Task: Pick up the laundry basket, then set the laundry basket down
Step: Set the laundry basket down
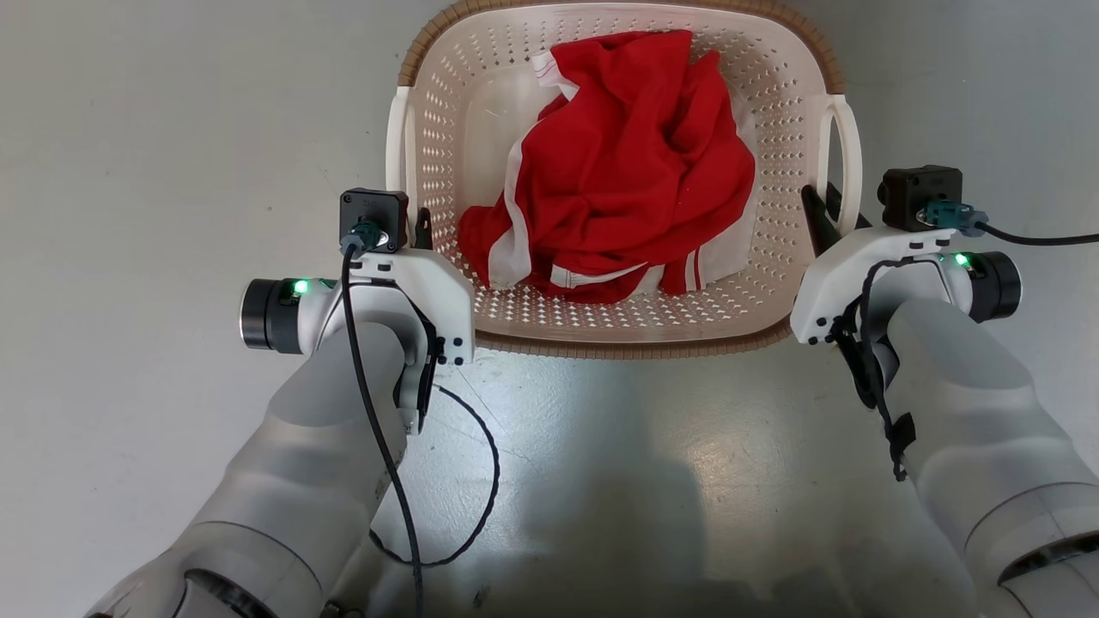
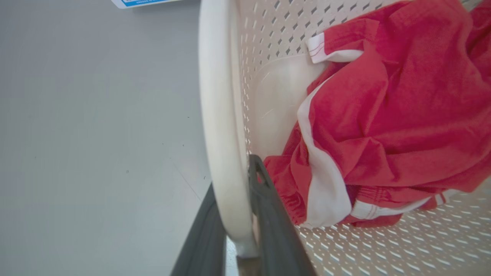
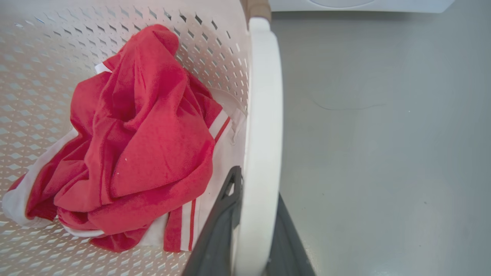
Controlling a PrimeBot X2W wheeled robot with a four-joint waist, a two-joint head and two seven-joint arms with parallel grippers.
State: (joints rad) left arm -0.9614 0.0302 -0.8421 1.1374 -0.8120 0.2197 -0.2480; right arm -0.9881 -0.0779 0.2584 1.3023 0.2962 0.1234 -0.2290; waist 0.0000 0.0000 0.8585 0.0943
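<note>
Left gripper (image 2: 233, 176) is clamped on the left white handle (image 2: 218, 115), one finger outside and one inside the wall. Right gripper (image 3: 257, 186) is closed likewise on the right handle (image 3: 264, 115). The laundry basket (image 1: 635, 348) is held between them over grey floor (image 1: 172, 129) — lifted or resting cannot be told. A crumpled red-and-white garment (image 1: 618, 163) is seen inside.

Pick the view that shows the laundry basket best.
Head view: the laundry basket shows nearly whole, with brown rim, both handles and a red garment inside. The left wrist view gives one handle gripped by the left gripper, plus perforated wall; the right wrist view likewise, with the right gripper.
</note>
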